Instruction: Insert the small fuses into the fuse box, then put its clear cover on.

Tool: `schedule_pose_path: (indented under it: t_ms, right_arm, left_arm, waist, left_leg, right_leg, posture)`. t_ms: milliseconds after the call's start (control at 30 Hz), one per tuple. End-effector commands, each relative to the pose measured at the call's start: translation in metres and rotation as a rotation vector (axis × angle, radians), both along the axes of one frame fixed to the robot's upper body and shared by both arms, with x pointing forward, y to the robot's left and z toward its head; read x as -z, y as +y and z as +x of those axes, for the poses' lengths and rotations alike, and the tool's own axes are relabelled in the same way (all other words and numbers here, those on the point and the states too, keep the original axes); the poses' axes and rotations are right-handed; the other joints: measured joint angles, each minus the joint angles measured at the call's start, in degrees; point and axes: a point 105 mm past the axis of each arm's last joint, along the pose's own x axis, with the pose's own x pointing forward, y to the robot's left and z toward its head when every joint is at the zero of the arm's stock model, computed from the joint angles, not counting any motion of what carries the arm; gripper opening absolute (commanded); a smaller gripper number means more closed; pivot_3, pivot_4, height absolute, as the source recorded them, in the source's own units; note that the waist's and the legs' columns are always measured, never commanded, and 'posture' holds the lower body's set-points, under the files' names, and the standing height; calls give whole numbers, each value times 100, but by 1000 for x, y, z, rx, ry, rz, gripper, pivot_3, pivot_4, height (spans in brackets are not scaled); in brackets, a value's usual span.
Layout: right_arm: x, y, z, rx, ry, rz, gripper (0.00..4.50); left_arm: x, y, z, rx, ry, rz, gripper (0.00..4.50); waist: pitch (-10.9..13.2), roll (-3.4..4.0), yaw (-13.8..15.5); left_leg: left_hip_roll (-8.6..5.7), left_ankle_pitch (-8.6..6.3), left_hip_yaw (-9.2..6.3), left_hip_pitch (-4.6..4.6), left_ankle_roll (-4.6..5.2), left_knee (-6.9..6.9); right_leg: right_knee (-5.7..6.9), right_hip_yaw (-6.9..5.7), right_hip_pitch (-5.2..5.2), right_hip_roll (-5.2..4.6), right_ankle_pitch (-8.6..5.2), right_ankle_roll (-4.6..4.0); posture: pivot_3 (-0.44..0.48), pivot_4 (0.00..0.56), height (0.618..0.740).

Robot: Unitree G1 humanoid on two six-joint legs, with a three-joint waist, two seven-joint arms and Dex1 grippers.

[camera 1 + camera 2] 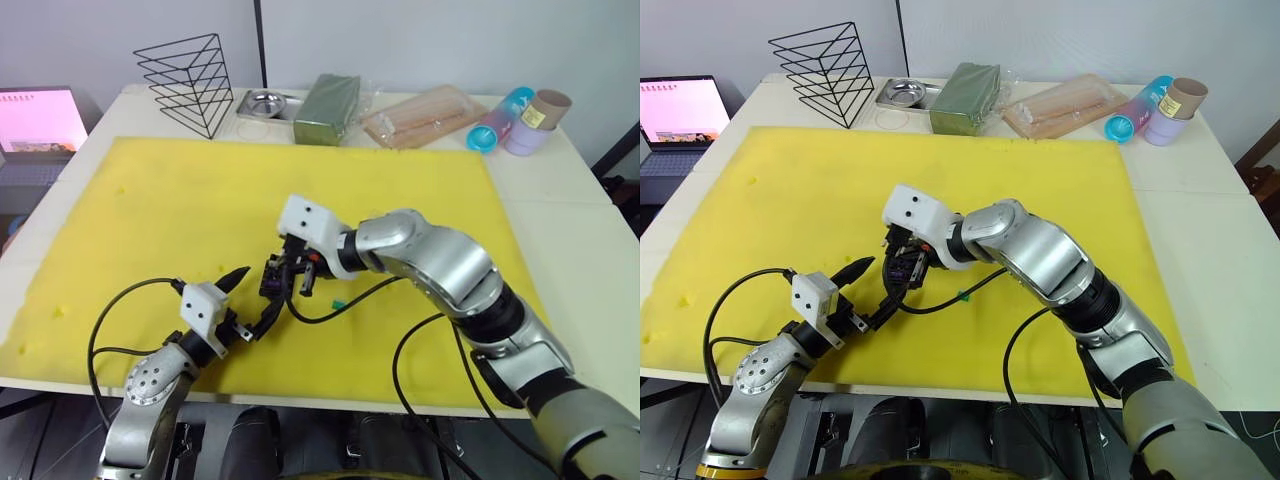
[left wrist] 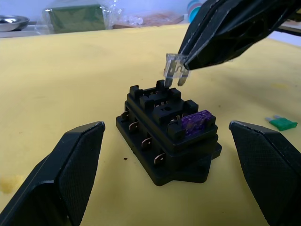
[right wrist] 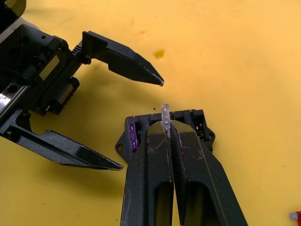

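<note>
The black fuse box [image 2: 165, 141] sits on the yellow foam mat [image 1: 400, 200], near its middle. A purple fuse [image 2: 195, 122] is seated in one of its slots. My right gripper [image 3: 168, 125] is shut on a pale clear fuse [image 2: 175, 68], holding it just above a far slot of the box with its blades pointing down. My left gripper [image 1: 255, 298] is open, one finger on each side of the box and apart from it. A green fuse [image 1: 338, 303] lies on the mat just right of the box. The clear cover is out of view.
Along the table's back edge stand a black wire rack [image 1: 190, 80], a metal tray [image 1: 268, 102], a green block [image 1: 328, 108], a clear bag of sticks [image 1: 420, 115] and some cups [image 1: 515, 120]. A laptop [image 1: 40, 120] sits off the table's left side.
</note>
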Motion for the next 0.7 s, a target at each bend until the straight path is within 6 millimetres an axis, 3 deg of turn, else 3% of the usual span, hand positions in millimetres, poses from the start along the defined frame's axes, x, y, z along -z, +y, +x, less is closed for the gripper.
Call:
schedule_pose_path:
  t_ms: [33, 700]
  right_arm:
    - [-5, 4, -4, -28, -31, 8, 0]
    - [2, 7, -1, -15, -6, -8, 0]
  left_arm:
    - [-8, -3, -1, 8, -43, -5, 4481]
    - [-13, -7, -2, 16, -57, -3, 4481]
  waist:
    - [0, 0, 0]
    - [0, 0, -1]
  left_leg:
    - [0, 0, 0, 0, 0, 0]
    - [0, 0, 0, 0, 0, 0]
  right_leg:
    - [0, 0, 0, 0, 0, 0]
    - [-1, 0, 0, 0, 0, 0]
  posture:
    - [0, 150, 740]
    - [0, 150, 740]
